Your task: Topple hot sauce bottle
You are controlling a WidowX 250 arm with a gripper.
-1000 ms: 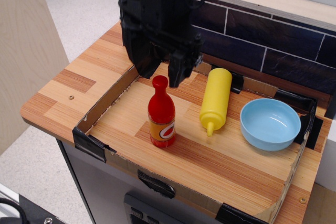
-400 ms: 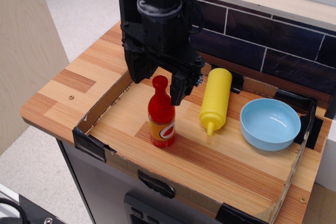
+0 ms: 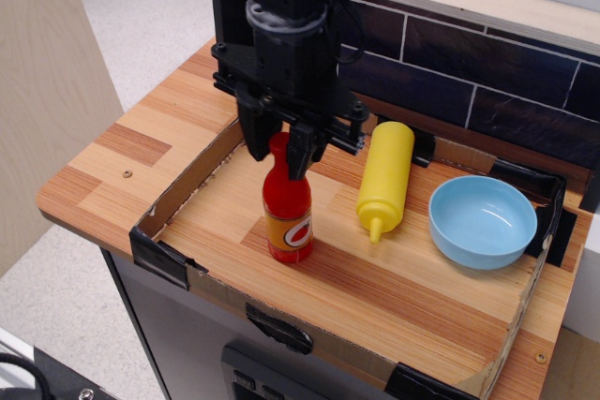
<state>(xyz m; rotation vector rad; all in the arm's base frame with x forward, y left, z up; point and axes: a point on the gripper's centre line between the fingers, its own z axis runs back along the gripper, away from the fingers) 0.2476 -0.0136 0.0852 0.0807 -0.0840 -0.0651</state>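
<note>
The hot sauce bottle [image 3: 288, 211] is red with an orange-yellow label and stands upright in the left part of the cardboard-walled tray [image 3: 184, 192]. My black gripper [image 3: 278, 151] has come down over its top. The two fingers sit close on either side of the red cap and neck and appear to pinch them. The cap shows plainly between the fingers, with only its right side hidden behind the right finger.
A yellow squeeze bottle [image 3: 386, 175] lies on its side just right of the hot sauce bottle, nozzle toward the front. A light blue bowl [image 3: 482, 220] sits further right. A dark tiled wall [image 3: 469, 72] runs behind. The wooden counter [image 3: 122, 152] extends to the left.
The gripper has dropped lower and shifted slightly left over the bottle. Its fingers have narrowed from a wide stance to close around the cap. The bottle still stands.
</note>
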